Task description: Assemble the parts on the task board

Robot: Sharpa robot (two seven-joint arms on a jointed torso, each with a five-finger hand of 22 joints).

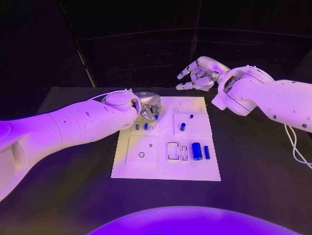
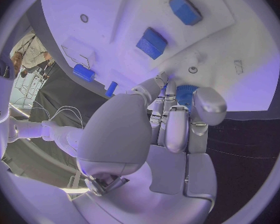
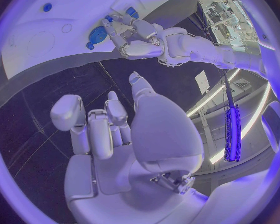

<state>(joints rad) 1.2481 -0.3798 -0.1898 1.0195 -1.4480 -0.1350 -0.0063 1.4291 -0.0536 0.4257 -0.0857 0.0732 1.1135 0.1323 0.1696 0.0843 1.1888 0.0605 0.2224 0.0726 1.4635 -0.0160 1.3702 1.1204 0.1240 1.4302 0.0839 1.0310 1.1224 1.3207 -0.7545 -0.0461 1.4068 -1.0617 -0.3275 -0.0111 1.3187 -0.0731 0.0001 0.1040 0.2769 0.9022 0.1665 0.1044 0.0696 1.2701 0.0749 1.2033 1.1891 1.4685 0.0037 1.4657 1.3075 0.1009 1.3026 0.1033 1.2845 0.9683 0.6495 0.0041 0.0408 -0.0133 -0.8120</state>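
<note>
The white task board point(image 1: 198, 171) lies in the middle of the black table. My left hand point(image 1: 150, 105) hovers over its far left part, its fingers point(image 2: 168, 124) curled round a small blue part point(image 2: 185, 93). Two short blue parts point(image 1: 141, 126) stand just in front of that hand, shown closer as blue blocks point(image 2: 152, 42). A blue peg point(image 1: 182, 126) and a small blue dot point(image 1: 191, 116) sit mid-board. A thick blue cylinder point(image 1: 197, 151) and a thin blue bar point(image 1: 206, 152) lie near the board's right edge. My right hand point(image 1: 198, 73) hangs above the table's far edge, fingers loosely bent and apart, holding nothing.
Empty outlined recesses point(image 1: 173, 151) and a ring-shaped hole point(image 1: 141, 154) mark the board's near half. Bare black table point(image 1: 261, 161) spreads to the right of the board. White cables point(image 1: 300, 152) trail from my right arm over the table's right side.
</note>
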